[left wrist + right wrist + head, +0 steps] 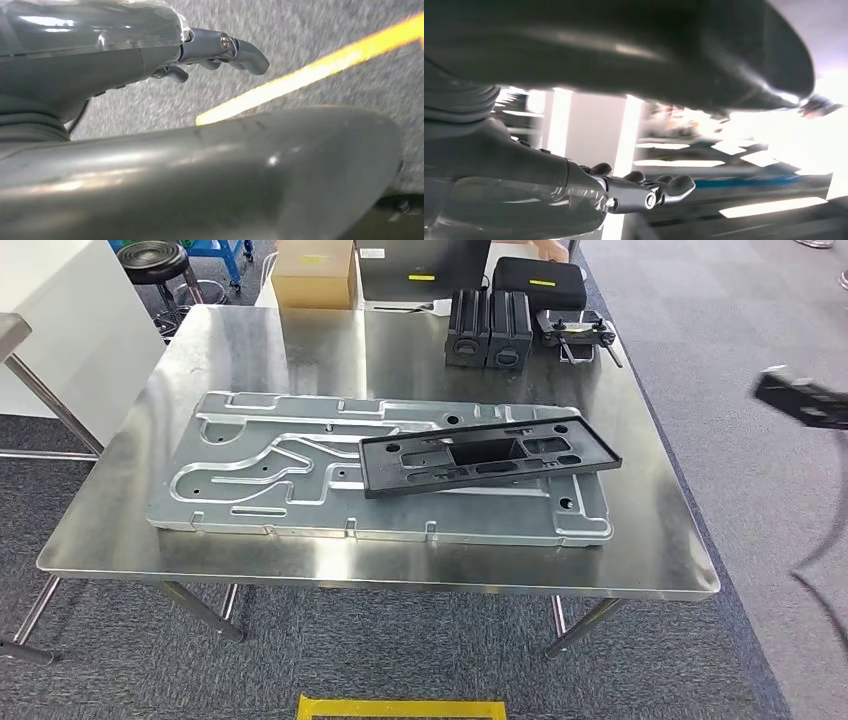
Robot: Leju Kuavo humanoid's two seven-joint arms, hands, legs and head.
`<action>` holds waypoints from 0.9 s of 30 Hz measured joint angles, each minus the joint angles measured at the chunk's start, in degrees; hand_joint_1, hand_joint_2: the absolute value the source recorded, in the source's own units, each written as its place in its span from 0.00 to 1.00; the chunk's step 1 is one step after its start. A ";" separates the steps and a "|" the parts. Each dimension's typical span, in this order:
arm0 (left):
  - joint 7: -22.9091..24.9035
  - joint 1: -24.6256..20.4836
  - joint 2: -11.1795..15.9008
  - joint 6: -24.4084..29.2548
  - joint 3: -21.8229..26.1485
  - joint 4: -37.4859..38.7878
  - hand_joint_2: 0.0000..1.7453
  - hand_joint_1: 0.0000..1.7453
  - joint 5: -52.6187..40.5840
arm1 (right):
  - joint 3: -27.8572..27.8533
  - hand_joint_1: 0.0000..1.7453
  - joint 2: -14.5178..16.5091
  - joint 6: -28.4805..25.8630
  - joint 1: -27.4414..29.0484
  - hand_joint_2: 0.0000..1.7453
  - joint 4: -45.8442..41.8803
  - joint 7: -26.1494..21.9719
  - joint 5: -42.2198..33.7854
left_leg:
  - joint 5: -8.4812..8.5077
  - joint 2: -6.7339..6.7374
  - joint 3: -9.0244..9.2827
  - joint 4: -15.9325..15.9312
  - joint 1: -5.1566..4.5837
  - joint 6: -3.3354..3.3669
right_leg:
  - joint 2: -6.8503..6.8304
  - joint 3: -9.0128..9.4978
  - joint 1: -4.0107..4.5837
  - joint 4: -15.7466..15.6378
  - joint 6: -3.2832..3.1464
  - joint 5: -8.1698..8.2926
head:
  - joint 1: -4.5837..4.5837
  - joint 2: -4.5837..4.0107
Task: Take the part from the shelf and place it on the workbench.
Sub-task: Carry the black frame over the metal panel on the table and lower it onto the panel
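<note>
So, the black plastic frame part (489, 455) lies flat on the big stamped metal panel (262, 472), which rests on the steel workbench (640, 550). Behind it stand two black blocks (488, 328) side by side, a cardboard box (314, 272) at the far edge. Left hand (215, 50) hangs over grey carpet by a yellow floor line (310, 72), fingers loosely curled, holding nothing. Right hand (644, 192) the same: fingers bent, nothing in them, blurred room beyond.
</note>
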 joint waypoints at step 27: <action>-0.14 -1.20 -0.40 1.81 3.15 0.08 0.00 0.00 2.54 | -2.20 0.00 0.56 -15.84 54.32 0.00 14.68 -23.81 -145.14 | 0.63 3.12 1.43 -2.29 -1.11 1.67 | 1.26 5.81 -0.48 0.69 1.29 -2.95 | -0.01 0.00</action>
